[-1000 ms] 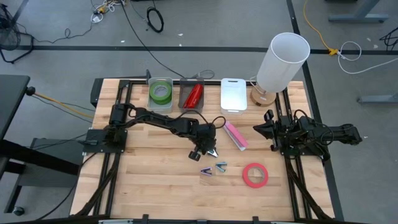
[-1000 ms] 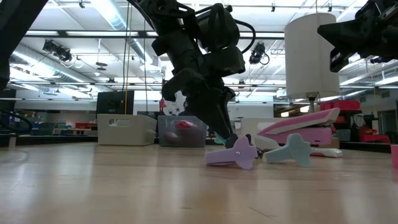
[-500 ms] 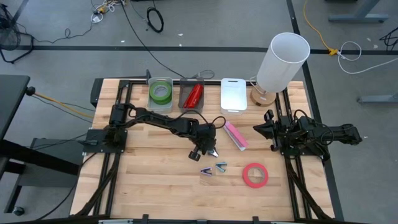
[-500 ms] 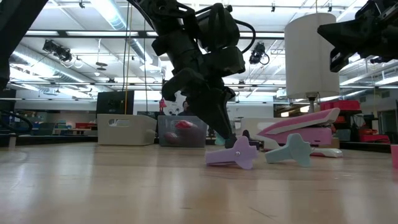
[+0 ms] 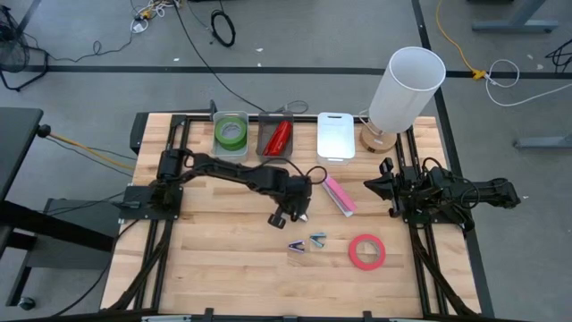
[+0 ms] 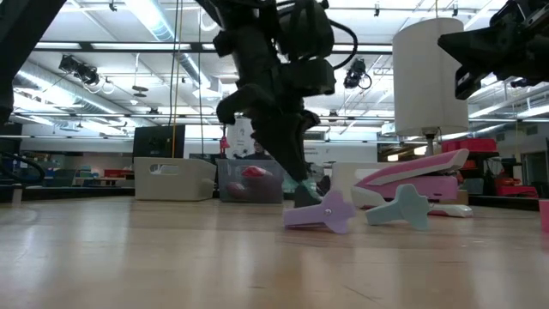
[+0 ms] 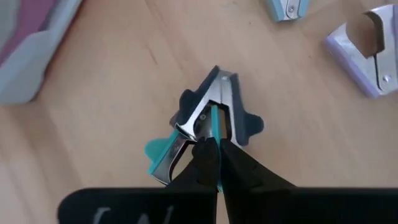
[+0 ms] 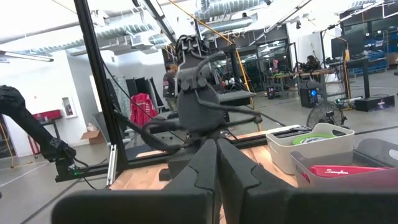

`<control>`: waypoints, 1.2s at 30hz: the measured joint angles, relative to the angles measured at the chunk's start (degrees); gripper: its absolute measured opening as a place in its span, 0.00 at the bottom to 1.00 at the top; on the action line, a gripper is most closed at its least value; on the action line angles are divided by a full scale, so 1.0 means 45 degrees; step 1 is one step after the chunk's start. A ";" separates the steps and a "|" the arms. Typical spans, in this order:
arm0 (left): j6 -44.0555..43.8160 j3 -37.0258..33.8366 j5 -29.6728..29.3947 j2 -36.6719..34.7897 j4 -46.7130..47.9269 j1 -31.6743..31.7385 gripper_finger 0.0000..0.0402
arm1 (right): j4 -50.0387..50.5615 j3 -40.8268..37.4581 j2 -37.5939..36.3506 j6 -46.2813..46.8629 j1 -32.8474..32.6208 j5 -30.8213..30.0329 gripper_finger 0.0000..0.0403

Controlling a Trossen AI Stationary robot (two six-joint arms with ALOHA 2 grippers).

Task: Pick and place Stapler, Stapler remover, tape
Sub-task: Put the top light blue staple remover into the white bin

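My left gripper [image 7: 214, 146] sits mid-frame in the high view, fingers pinched on a small teal claw-style staple remover [image 7: 208, 127], lifted just off the wooden table [image 5: 214, 268]. The grip is thin, near one edge; I judge it could twist or drop if I swing fast. Two more removers, lilac [image 5: 296, 247] and pale blue [image 5: 318, 239], lie below it; the pink stapler [image 5: 339, 194] right, red tape roll [image 5: 366, 251] lower right. My right gripper [image 8: 216, 163] waits at right, fingers together, empty.

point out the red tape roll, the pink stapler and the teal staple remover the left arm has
red tape roll [image 5: 366, 252], high view, on the ring's band
pink stapler [image 5: 339, 194], high view, mid-body
teal staple remover [image 7: 211, 121], left wrist view, on its metal claw
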State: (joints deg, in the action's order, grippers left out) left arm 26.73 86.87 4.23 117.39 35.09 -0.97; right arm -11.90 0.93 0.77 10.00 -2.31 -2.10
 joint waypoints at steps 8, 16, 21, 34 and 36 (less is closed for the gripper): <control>0.0630 0.1576 -0.1791 -0.0006 0.2644 0.0006 0.01 | 0.0000 0.0000 0.0002 0.0000 0.0000 0.0002 0.04; 0.1018 0.2566 -0.3041 -0.0010 0.4041 -0.0006 0.00 | 0.0000 0.0000 0.0002 0.0000 0.0002 -0.0002 0.04; 0.0873 0.2990 -0.3137 -0.0010 0.4132 -0.0004 0.00 | 0.0000 0.0000 0.0002 -0.0004 0.0000 0.0002 0.04; 0.0776 0.4842 -0.3090 -0.0010 0.2886 0.1167 0.01 | 0.0000 0.0000 0.0002 -0.0001 0.0001 0.0001 0.04; 0.0739 0.5220 -0.2948 -0.0010 0.2888 0.1427 0.00 | -0.0002 0.0000 -0.0001 0.0000 0.0003 -0.0002 0.04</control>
State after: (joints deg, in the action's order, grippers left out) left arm 30.06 110.36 -9.03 117.34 48.09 5.45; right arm -11.91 0.93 0.76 10.00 -2.29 -2.11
